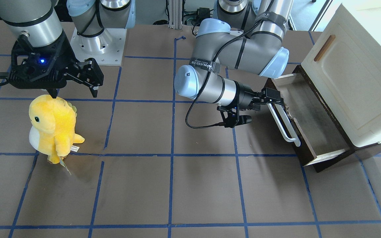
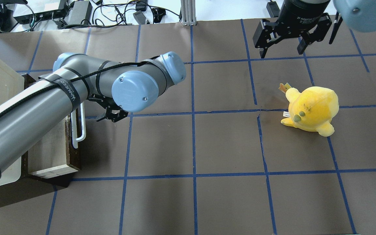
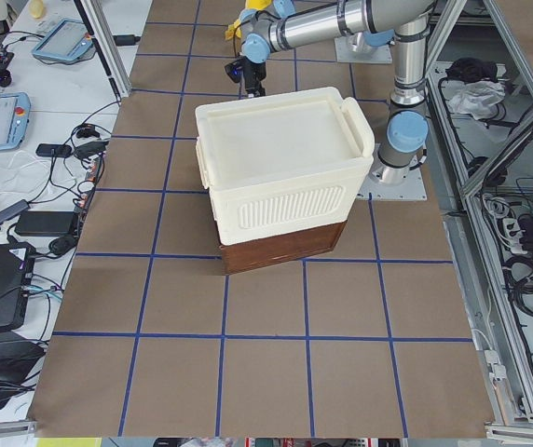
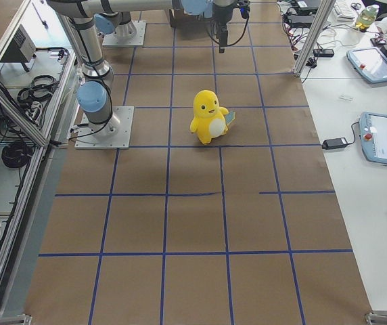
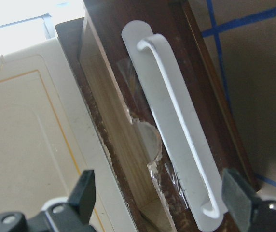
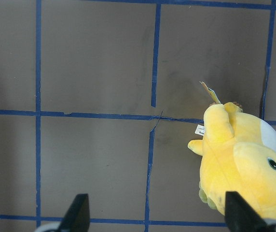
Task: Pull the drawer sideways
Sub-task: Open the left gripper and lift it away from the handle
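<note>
Closest to us, our black two-finger left gripper (image 5: 159, 191) gapes wide astride the long white bar handle (image 5: 176, 111), backing away after letting go of it. The dark brown wooden drawer (image 1: 313, 122) sits partly slid out beneath the cream cabinet (image 1: 352, 82). Our right gripper (image 2: 281, 52) hangs spread, well away from that cabinet.

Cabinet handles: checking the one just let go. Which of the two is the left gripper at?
The long white bar handle on the dark drawer; the open left gripper is at its end. The small wooden handle is well clear.
</note>
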Robot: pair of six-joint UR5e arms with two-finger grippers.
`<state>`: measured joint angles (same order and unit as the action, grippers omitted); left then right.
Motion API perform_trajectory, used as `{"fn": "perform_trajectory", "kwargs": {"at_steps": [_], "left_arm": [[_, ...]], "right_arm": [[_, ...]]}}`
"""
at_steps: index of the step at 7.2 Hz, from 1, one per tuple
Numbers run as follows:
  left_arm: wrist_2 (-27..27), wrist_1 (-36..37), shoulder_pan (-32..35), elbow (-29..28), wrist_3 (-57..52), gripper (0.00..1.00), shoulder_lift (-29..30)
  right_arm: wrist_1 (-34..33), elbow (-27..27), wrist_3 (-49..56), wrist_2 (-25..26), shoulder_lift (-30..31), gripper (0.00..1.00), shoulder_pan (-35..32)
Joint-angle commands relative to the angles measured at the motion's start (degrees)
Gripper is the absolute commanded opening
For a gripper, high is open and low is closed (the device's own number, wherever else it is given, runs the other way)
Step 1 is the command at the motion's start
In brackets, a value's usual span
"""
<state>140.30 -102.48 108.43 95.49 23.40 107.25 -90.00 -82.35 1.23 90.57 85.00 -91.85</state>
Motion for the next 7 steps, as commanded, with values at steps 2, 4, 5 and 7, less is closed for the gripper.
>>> {"fn": "perform_trajectory", "kwargs": {"at_steps": [2,4,5,7], "left_arm": [[-22.18,1.23,-3.04,-8.29,-10.04,0.93,-8.52],[-36.61,1.84,-7.60,-9.54,-11.97,0.94,-13.28],[-42.50,2.45,-10.41,-9.54,-12.06,0.95,-14.60],[-50.62,9.19,-15.78,-8.75,-13.55,1.00,-16.10]], "right_arm": [[0.00,0.00,0.00,0.05,-0.01,1.00,0.00],[0.00,0.00,0.00,-0.04,-0.01,1.00,0.00],[0.00,0.00,0.00,-0.04,-0.01,1.00,0.00],[0.00,0.00,0.00,-0.04,-0.01,1.00,0.00]]}}
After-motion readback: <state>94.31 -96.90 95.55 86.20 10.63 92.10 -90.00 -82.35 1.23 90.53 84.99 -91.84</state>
